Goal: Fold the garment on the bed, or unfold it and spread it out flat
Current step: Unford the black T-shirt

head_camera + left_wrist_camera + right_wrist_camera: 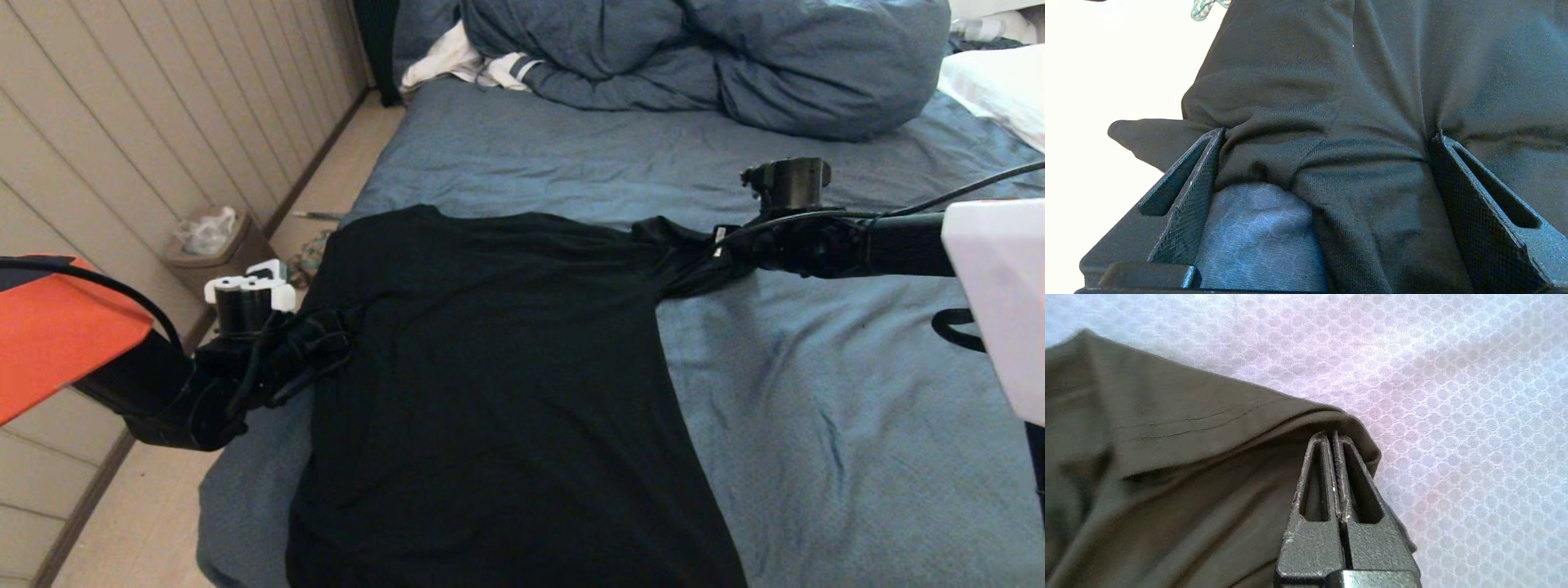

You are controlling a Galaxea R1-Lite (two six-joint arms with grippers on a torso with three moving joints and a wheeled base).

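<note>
Head view. A large bed covered in a wrinkled slate-blue sheet (816, 425) fills most of the field. The black short-sleeved T-shirt (490, 384), plain side up, lies spread across the left and centre of the sheet, its body running from mid-field to the near edge, with one side reaching the mattress edge. At the head of the bed sits a bunched blue duvet (718, 65), with a white cloth with dark stripes (482, 65) tucked against its left end. A white pillow or cover (1000, 86) shows at the far right.

To the left of the bed runs a strip of pale floor (343, 171) along a wall of beige vertical panelling (163, 106). A small brown bin lined with a clear bag (214, 245) stands against that wall.

The left gripper (1323, 139) is at the shirt's left edge near the sleeve, its black fingers (1196, 196) spread wide, with folds of shirt and a patch of blue sheet between them; nothing is clamped. The right gripper (1333, 437) is at the shirt's right sleeve (678, 261), fingers pressed together on the hem fold, the sleeve drawn out sideways over the sheet.
</note>
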